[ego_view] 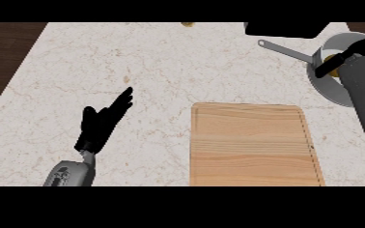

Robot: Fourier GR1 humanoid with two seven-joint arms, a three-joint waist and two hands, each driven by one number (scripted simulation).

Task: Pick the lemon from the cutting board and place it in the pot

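Note:
The wooden cutting board [251, 145] lies at the lower right with nothing on it. The grey pot [322, 84] stands at the right edge, its long handle [285, 50] pointing up and left. My right hand [330, 69] hangs over the pot's opening, and its grey forearm covers the pot's right side. A small pale yellow patch, apparently the lemon [330, 57], shows right by the hand inside the pot's rim. Whether the hand holds it is hidden. My left hand [102, 123] rests open on the counter at the left, far from the board and pot.
A black object [285, 29] sits at the counter's back edge, just behind the pot handle. A small yellow thing [188, 24] peeks in at the back edge. Dark wood [14, 48] borders the marble counter on the left.

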